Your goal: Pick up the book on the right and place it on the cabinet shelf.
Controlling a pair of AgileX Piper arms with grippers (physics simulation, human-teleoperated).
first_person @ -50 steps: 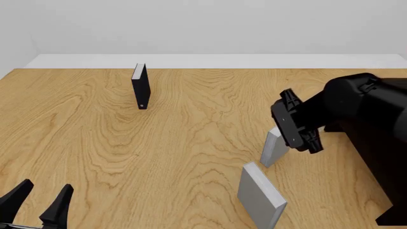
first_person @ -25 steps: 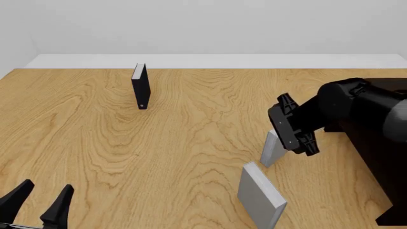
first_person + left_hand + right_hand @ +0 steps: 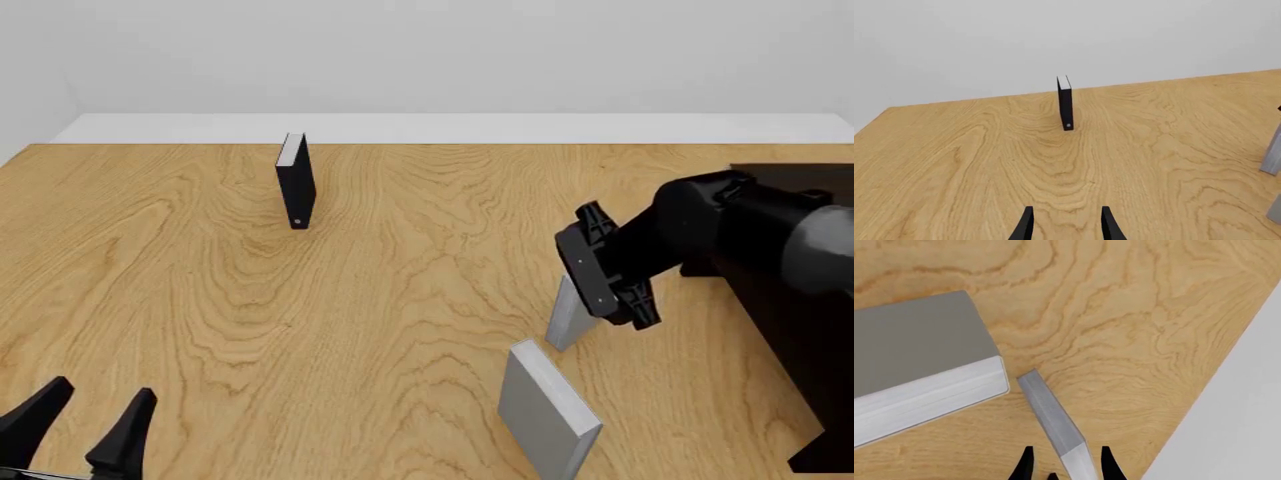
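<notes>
Grey book [image 3: 571, 312] stands upright on the wooden table [image 3: 400, 300], right side, just left of the dark brown cabinet [image 3: 801, 330]. Right gripper [image 3: 607, 285] is over its top edge, fingers [image 3: 1024, 465] spread either side, not pinching. Second grey book [image 3: 547, 408] nearer. Black book [image 3: 295, 180] far left. Left gripper [image 3: 80, 432] spread, empty.

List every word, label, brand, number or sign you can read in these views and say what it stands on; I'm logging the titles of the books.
No readable text anywhere.
Black book: a small pale dot low on its spine, no letters.
Upright grey book at the right gripper: plain, no marks.
Nearer grey book: plain cover and pale page edges, no marks.
Cabinet: dark, no label visible.
</notes>
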